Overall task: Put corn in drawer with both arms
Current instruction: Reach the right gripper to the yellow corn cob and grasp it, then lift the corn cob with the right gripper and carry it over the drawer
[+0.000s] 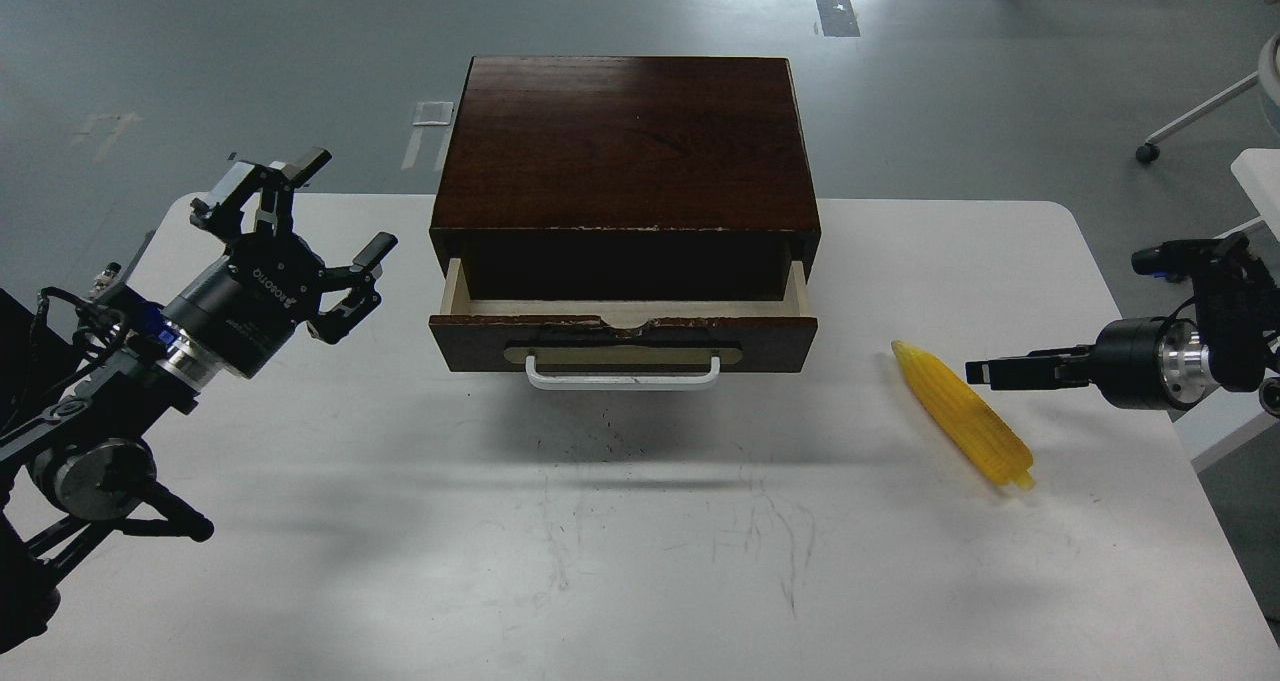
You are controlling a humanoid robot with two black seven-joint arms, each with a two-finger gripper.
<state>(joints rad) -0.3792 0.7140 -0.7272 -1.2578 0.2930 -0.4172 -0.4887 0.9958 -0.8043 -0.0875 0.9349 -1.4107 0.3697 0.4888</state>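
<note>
The yellow corn [962, 414] lies on the white table at the right, pointed end toward the drawer, stub end toward me. The drawer [623, 342] of the dark brown cabinet [625, 146] is pulled partly out; its white bar handle [622, 372] faces me and its inside looks empty. My left gripper [318, 223] is open, fingers spread, hovering left of the drawer. My right gripper [985, 371] points left, its tip just right of the corn's middle and a little apart from it; it is seen side-on and its fingers cannot be told apart.
The white table [620, 561] has a scuffed bare front area. Its right edge runs close to my right arm. Grey floor lies behind, with chair legs [1190, 121] at the far right.
</note>
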